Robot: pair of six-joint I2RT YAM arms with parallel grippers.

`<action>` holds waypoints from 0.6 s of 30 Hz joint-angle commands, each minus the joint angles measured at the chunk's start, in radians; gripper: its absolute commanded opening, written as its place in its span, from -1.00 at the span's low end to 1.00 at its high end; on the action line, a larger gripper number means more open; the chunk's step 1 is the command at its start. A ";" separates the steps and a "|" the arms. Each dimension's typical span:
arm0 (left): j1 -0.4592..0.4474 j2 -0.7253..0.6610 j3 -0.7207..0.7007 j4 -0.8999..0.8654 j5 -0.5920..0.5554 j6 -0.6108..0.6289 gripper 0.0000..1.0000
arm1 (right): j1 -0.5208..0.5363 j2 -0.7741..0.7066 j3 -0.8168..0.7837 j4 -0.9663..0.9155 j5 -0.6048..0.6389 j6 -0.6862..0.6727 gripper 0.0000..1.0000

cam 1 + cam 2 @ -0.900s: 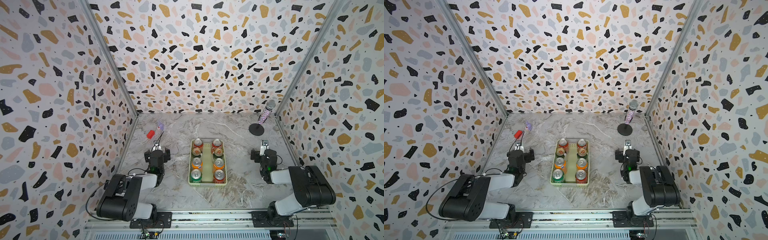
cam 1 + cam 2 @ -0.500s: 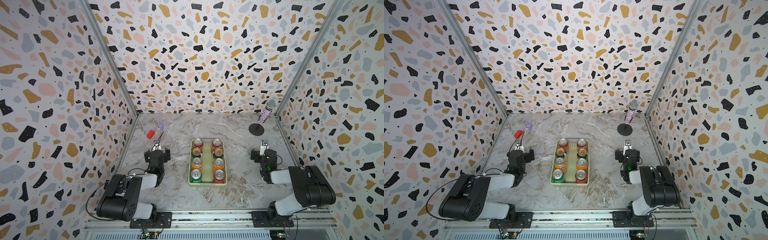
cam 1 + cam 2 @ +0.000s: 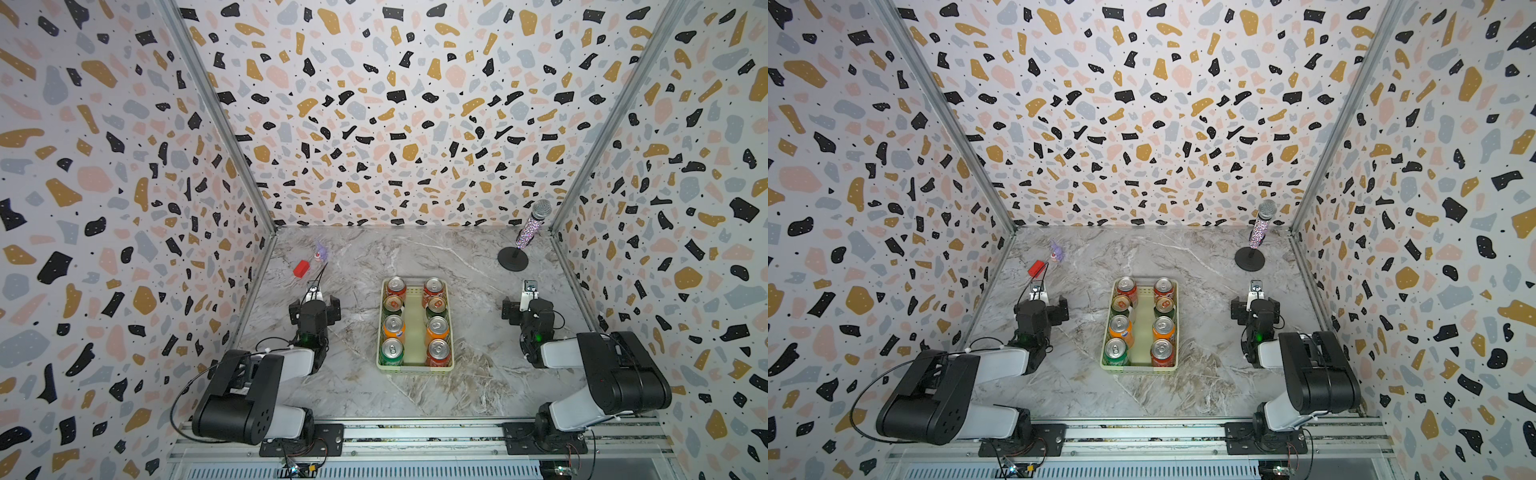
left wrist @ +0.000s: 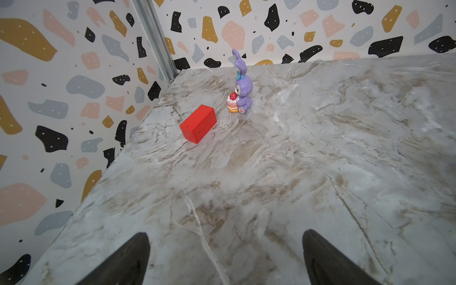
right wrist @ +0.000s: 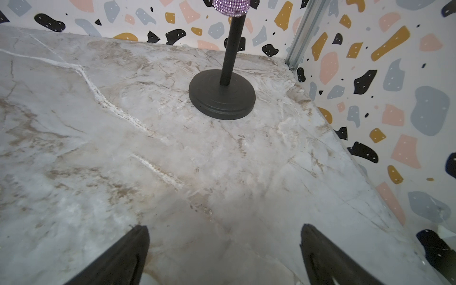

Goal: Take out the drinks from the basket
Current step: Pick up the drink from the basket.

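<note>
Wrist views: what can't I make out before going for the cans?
Basket and cans: outside both wrist views; in both top views labels too small to read.
Microphone: cut off above its handle's bottom by the right wrist view's edge.
Left gripper, right gripper: only fingertips show in wrist views; edge cuts the rest.

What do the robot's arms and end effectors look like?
The left arm and right arm have bulky black joint housings and white links. A black cable loops beside the left one. The left end effector and right end effector have black tapered fingers.
</note>
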 commanded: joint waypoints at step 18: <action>-0.024 -0.466 0.300 -0.900 -0.179 -0.461 1.00 | -0.003 -0.337 0.330 -0.800 -0.015 0.214 1.00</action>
